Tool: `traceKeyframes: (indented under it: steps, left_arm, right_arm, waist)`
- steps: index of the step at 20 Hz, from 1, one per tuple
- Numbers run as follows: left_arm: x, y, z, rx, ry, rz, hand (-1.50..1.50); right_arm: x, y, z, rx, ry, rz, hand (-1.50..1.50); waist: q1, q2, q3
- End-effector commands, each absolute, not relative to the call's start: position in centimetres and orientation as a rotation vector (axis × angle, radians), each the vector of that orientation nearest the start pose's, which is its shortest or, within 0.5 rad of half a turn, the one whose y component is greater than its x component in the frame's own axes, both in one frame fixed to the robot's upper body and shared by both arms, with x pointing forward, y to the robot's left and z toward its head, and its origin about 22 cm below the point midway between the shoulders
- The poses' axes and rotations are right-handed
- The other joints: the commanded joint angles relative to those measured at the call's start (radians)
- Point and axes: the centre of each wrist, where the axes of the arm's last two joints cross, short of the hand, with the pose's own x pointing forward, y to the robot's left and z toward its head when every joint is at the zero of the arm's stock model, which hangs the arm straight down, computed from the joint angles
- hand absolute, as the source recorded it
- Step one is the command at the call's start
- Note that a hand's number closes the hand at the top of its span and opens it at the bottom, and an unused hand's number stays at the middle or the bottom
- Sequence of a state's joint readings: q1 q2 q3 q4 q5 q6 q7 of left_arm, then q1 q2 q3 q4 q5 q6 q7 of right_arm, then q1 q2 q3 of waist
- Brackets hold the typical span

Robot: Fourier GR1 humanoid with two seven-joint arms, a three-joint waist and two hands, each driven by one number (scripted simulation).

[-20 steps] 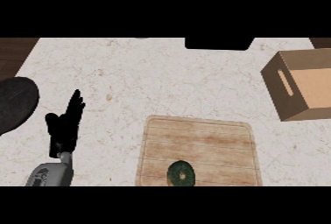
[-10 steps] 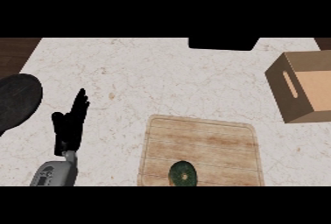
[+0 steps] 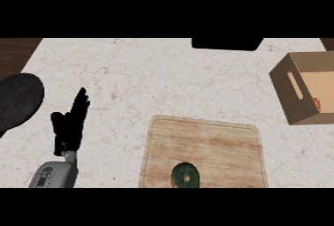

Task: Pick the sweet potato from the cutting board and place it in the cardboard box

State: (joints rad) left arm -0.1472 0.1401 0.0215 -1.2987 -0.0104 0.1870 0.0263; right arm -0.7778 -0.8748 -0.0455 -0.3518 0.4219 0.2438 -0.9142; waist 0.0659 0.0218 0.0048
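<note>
Eyes on the cutting board (image 3: 203, 148), sitting toward the desk's near edge, a little right of the middle. One thing lies on it: a dark green round thing (image 3: 184, 175) with a paler centre, right down at the board's near edge and left of the board's midline. It doesn't look much like a sweet potato, and though it's the only thing on the board, I don't take it for the task's thing. From straight above it reads as round, so there's no long axis to line up on. The left hand (image 3: 70, 126) is up near the desk's left edge, fingers straight and pointing toward the far edge, opened out with nothing in it, resting. From that hand the green thing lies off toward the right edge and a touch nearer the near edge, well apart, with the board's left rim between them. The right hand doesn't show at all, so which hand is nearer can't be settled here. The cardboard box (image 3: 291, 94) stands at the desk's right edge, open side up, beyond the board's far right corner. A small orange mark shows inside it at the view's edge; what that is, I can't tell. My call: with the box out on the right, any carry ends toward the right edge and farther back, though whether it's already done I can't tell, and the green thing stays on the board.
</note>
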Motion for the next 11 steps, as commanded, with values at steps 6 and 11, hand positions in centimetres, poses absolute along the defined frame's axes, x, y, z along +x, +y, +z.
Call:
traceKeyframes:
  steps: [6,11]
  left_arm:
    - [27.3,25.2,-2.5,0.241,-1.401,0.025,0.0]
    - [26.7,27.1,-2.6,0.26,-1.405,0.029,0.0]
  right_arm:
    - [34.3,-51.4,13.0,-0.133,-1.909,0.639,-1.5]
    - [32.8,-54.0,16.1,-0.1,-1.882,0.473,-1.5]
  waist:
    - [-0.022,-0.003,0.002]
    - [-0.013,-0.001,0.002]
